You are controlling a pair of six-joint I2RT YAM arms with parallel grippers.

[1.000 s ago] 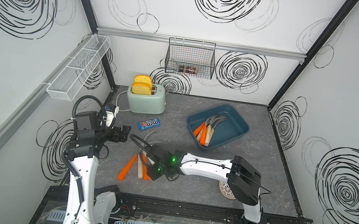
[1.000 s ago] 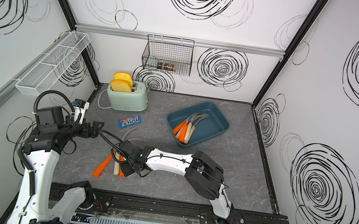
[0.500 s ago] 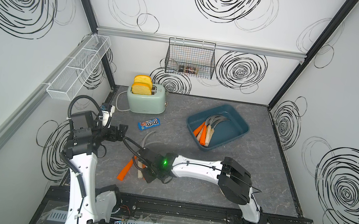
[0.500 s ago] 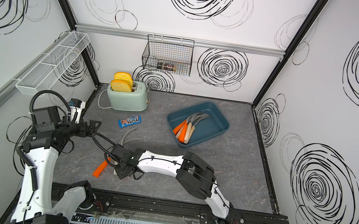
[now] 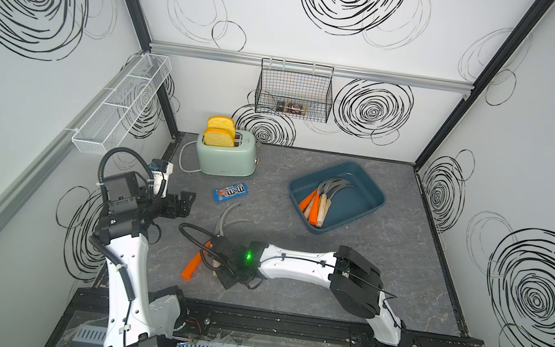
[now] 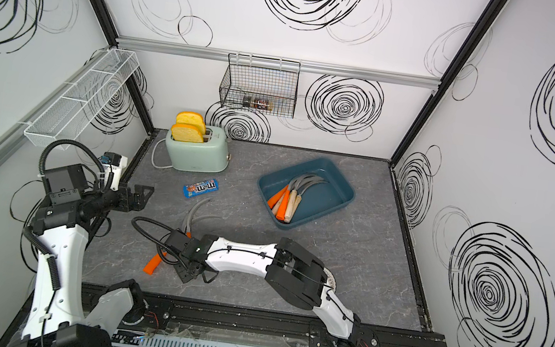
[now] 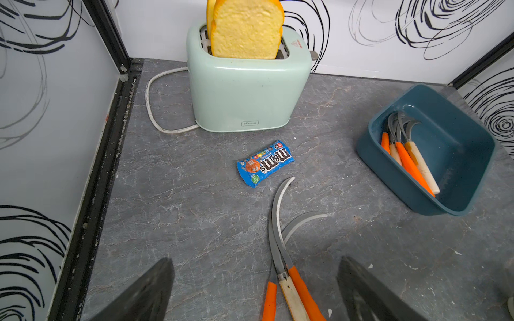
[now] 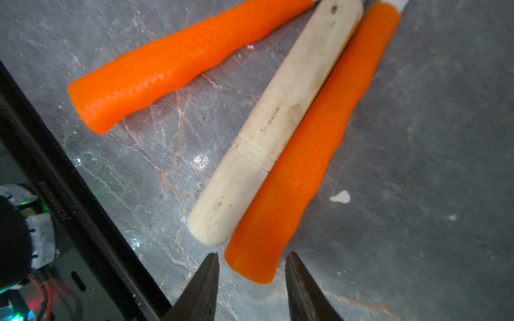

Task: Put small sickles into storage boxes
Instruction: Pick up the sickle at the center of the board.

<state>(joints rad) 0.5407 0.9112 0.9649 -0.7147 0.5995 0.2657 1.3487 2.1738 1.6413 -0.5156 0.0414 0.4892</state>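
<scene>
Three small sickles lie side by side on the grey floor, their curved blades (image 5: 226, 213) pointing to the back. Their handles are orange (image 8: 178, 64), pale wood (image 8: 278, 125) and orange (image 8: 303, 155). My right gripper (image 8: 251, 259) is open only narrowly; its fingertips (image 8: 212, 264) flank the butt of the right-hand orange handle with a gap on each side. From above its wrist (image 5: 238, 255) covers the wooden and right orange handles. My left gripper (image 5: 187, 202) hovers wide open and empty left of the blades (image 7: 278, 219). The teal storage box (image 5: 357, 200) holds several sickles (image 5: 320, 202).
A mint toaster (image 5: 227, 156) with bread and a white cord stands at the back left. A blue candy packet (image 5: 230, 191) lies just behind the blade tips. A black wire basket (image 5: 295, 90) and a white mesh shelf (image 5: 120, 104) hang on the walls.
My right arm has slid a little to the left, so its wrist now covers the wooden and right orange handles. The left arm has barely moved. The sickles lie where they were.
</scene>
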